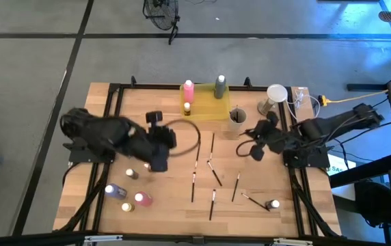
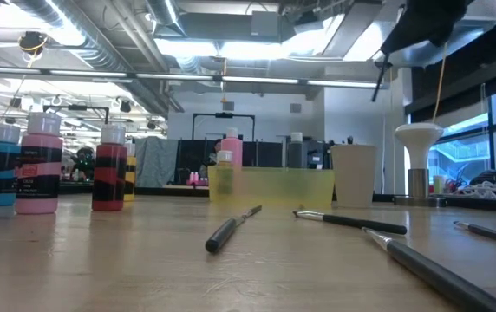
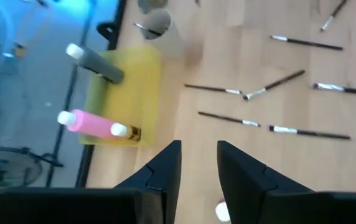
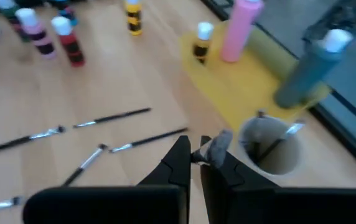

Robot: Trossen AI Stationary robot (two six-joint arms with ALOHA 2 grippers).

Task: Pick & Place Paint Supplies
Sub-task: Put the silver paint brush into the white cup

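My left pincer (image 3: 198, 163) hovers narrow and empty over the left half of the table, a pale-capped bottle (image 3: 221, 212) just below. My right pincer (image 4: 193, 158), pinched shut on a brush, waits by the cup (image 1: 236, 117). Pink (image 1: 188, 93), grey (image 1: 220, 87) and tiny bottles stand in the yellow tray (image 1: 209, 108); several bottles (image 1: 143, 199) and brushes (image 1: 215, 177) remain loose on the table

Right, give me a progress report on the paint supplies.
Done: a pink bottle, a grey bottle and a small yellow one stand in the yellow tray, and the cup holds brushes. In hand: a brush, in the right tool; the left tool hovers with a gap between its fingers, the right tool is shut beside the cup. Left: loose brushes mid-table and several bottles near the front left.
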